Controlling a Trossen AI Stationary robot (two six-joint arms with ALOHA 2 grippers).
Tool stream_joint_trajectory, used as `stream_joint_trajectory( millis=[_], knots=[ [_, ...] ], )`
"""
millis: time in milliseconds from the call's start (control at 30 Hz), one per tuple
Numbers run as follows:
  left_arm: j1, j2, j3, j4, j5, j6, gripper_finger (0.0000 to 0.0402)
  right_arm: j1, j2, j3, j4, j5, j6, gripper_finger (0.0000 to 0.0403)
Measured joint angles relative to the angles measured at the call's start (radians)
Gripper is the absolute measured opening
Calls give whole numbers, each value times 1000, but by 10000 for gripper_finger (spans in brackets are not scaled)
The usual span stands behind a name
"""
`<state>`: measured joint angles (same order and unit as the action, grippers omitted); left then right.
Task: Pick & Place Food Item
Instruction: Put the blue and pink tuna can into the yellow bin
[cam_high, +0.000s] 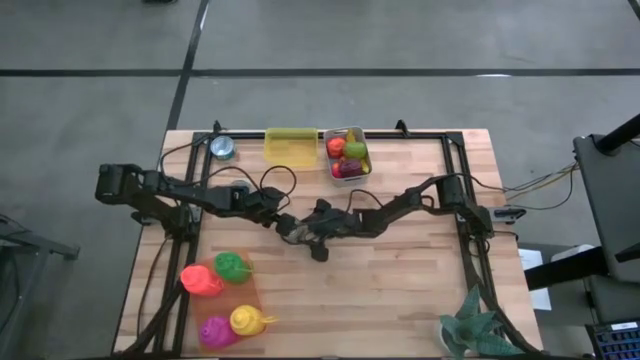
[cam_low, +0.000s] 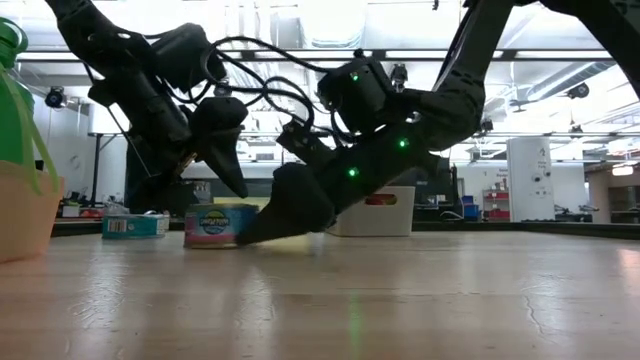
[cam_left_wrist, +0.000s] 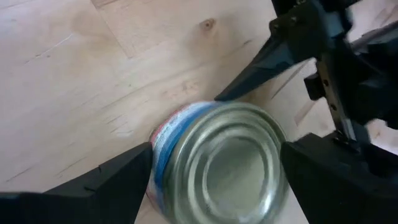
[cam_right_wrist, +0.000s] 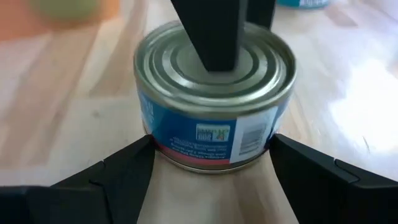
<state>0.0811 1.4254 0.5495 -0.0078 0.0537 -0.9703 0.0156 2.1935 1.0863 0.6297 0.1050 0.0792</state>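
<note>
A small food can (cam_right_wrist: 214, 112) with a blue label and a pink band at its base stands upright on the wooden table (cam_high: 400, 280), close to the middle and a little toward the left arm's side. Both grippers crowd it at once. The right gripper (cam_right_wrist: 211, 171) has its two dark fingers set wide on either side of the can, right by its wall, though I cannot tell whether they press it. The left gripper (cam_left_wrist: 214, 180) straddles the same can from the opposite side, jaws also spread wide around the ribbed lid, and one of its fingers crosses over the top of the can in the right wrist view. From table height the can (cam_low: 220, 226) sits just under the two dark arms, half hidden by the right gripper's finger. Around it: a second can (cam_high: 222, 149) stands near the far left corner, a yellow lid (cam_high: 290, 145) lies beside a clear bin (cam_high: 347, 153) of coloured toy food at the far edge, and four bright toy watering cans sit grouped near the front left. A green plant (cam_high: 475, 330) stands at the front right corner.
</note>
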Motion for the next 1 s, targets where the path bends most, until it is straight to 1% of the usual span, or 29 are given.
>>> stream_joint_trajectory(
  millis=[300,1000],
  knots=[
    [0,-1,0,9,7,0,353,7,-40,-3,24,-1,-33,306],
    [6,0,1,19,2,1,353,15,-48,-10,64,6,-37,306]
  ],
)
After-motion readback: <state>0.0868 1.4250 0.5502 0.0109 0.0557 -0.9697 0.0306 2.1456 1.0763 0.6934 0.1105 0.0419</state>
